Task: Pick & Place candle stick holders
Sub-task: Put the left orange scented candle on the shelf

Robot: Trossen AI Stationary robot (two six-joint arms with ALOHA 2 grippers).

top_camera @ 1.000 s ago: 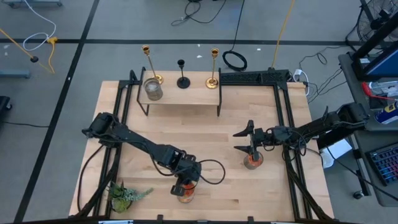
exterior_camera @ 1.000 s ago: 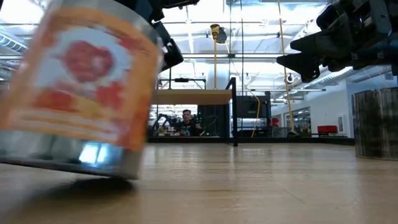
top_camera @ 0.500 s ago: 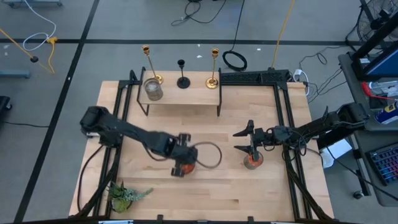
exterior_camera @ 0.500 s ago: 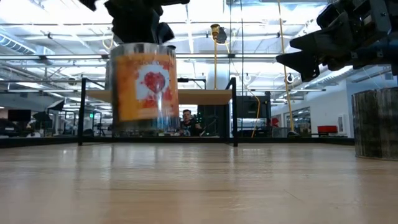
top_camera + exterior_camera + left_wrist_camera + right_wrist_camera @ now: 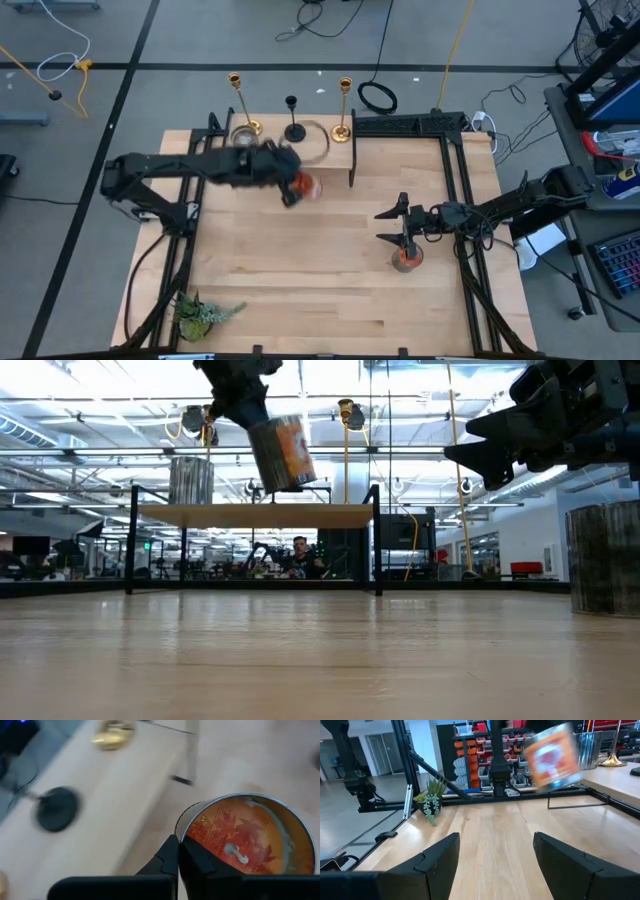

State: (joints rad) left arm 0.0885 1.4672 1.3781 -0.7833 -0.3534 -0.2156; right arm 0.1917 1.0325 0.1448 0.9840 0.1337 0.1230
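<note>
Wooden shelf [image 5: 300, 152] carries three candlesticks [image 5: 291, 119] along its back edge. Left gripper [image 5: 285, 183], clenched on a candle jar's [image 5: 304, 185] rim (thin hold), swings near; a slip could topple them. Right gripper [image 5: 398, 226] waits agape, well apart.

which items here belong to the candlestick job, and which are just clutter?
Job: left gold candlestick, black candlestick, right gold candlestick, all on the shelf; orange candle jar held by the left pincer.

Clutter: table jar by the open right pincer, silver jar, plant.
</note>
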